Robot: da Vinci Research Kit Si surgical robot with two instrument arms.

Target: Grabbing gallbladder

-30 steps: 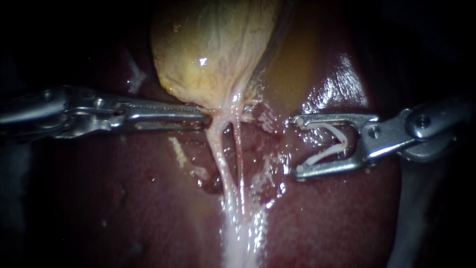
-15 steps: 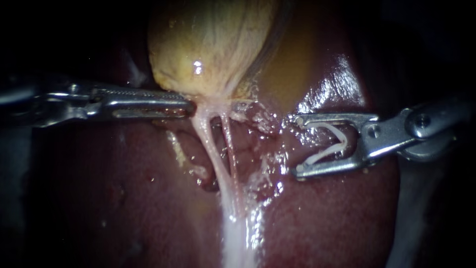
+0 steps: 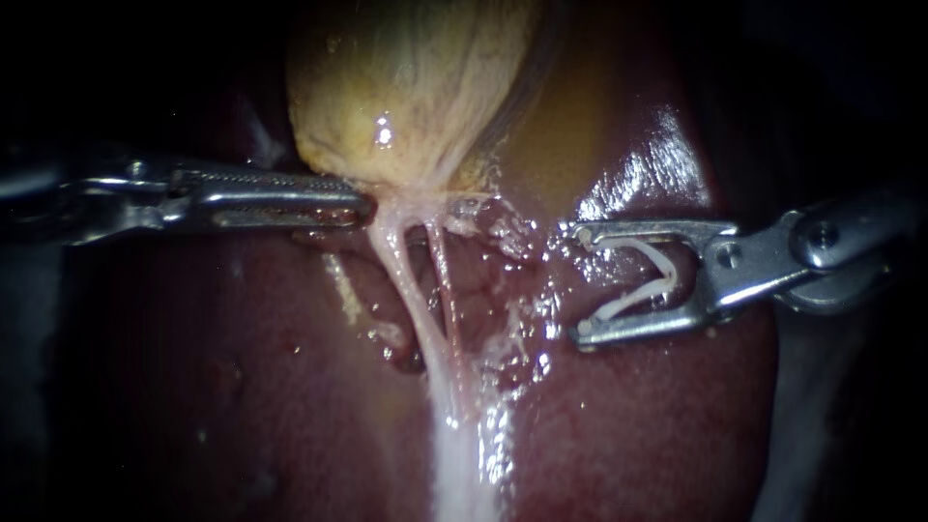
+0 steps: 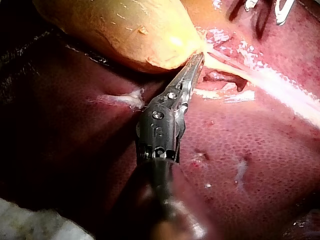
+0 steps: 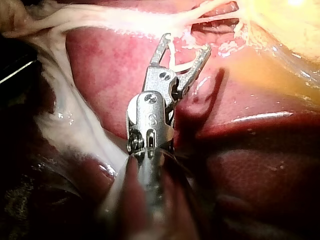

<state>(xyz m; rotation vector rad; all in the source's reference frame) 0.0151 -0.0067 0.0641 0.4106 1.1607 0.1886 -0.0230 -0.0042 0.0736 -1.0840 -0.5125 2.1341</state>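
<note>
The yellow gallbladder (image 3: 406, 87) lies on the dark red liver (image 3: 290, 387). My left instrument (image 3: 365, 207) comes in level from the left, and its jaws are shut on the gallbladder's lower end, where it narrows. Two thin pale tubes (image 3: 411, 280) run down from that spot, stretched taut. In the left wrist view the left instrument (image 4: 199, 59) pinches tissue right under the gallbladder (image 4: 125, 30). My right instrument (image 3: 578, 285) hovers over the liver to the right, apart from the tubes. Its jaws stand wide with a white clip (image 3: 657, 275) held between them, as the right wrist view shows too: right instrument (image 5: 185, 43), clip (image 5: 172, 60).
White, glistening tissue (image 3: 464, 464) runs down from the tubes to the lower edge. Wet, shiny liver surface (image 3: 657, 164) lies above the right instrument. Dark surroundings close in on both sides.
My left instrument has drawn to the left with the gallbladder's lower end in its jaws, and the tubes now slant toward it. The right instrument has stayed still.
</note>
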